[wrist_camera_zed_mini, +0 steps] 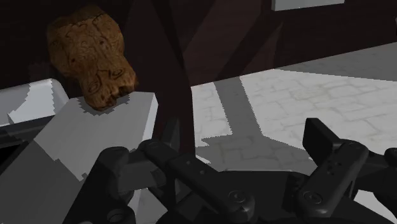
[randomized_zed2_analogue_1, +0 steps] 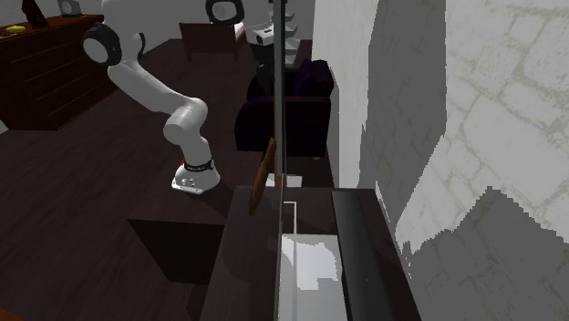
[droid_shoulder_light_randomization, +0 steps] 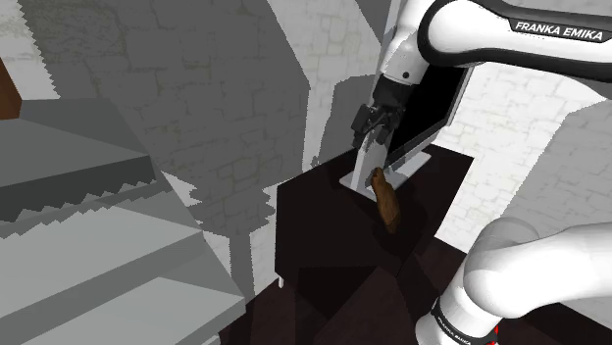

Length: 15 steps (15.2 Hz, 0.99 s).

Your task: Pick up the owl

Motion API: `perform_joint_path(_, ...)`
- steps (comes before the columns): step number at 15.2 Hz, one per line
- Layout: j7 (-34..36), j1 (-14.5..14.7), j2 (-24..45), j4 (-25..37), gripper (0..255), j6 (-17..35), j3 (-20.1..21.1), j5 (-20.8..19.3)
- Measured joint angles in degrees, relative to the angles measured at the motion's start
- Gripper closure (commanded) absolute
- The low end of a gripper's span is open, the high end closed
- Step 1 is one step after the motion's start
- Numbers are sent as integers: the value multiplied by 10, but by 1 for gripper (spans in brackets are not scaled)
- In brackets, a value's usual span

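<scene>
In the shoulder view we are seeing the white arm [droid_shoulder_light_randomization: 510, 39] reaching in from the upper right, with the gripper [droid_shoulder_light_randomization: 376, 123] hanging just above the owl [droid_shoulder_light_randomization: 386, 199]. The owl, brown and narrow from this angle, is standing on the dark table [droid_shoulder_light_randomization: 314, 225], at the near edge of a pale base [droid_shoulder_light_randomization: 355, 181] that is carrying a tilted black panel [droid_shoulder_light_randomization: 432, 108]. From here we cannot tell how the fingers are set

In the second exterior view the arm [randomized_zed2_analogue_1: 182, 119] is rising from its foot on the dark floor, beyond the table [randomized_zed2_analogue_1: 237, 264]. The owl [randomized_zed2_analogue_1: 262, 178] is showing as a thin brown sliver at the table's far edge, just beside a thin upright strip [randomized_zed2_analogue_1: 276, 109]. A dark wooden dresser [randomized_zed2_analogue_1: 46, 73] is standing at this view's upper left, and a dark armchair [randomized_zed2_analogue_1: 305, 91] is sitting further back

In the wrist view the 2 black fingers [wrist_camera_zed_mini: 324, 159] are standing spread apart, gripping nothing, with only the pale stone-patterned wall [wrist_camera_zed_mini: 305, 95] lying beyond the gap. The owl [wrist_camera_zed_mini: 92, 57], which looks like carved brown wood, is sitting off to one side, outside the fingers, resting beside a grey-white block [wrist_camera_zed_mini: 95, 133] and untouched by the gripper [wrist_camera_zed_mini: 216, 165]
</scene>
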<state>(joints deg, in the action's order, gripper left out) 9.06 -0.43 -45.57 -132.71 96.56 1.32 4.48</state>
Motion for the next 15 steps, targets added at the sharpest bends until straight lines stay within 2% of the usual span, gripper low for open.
perform_joint_path(2, -6, -1, -5, -12, 0, 10, 1, -8)
perform_joint_path(5, -38, -6, -28, -65, 0, 58, 7, -53)
perform_joint_path(10, -100, -28, -67, -174, 0, 174, 1, -151)
perform_joint_path(15, -146, -69, -83, -269, 0, 312, -12, -261)
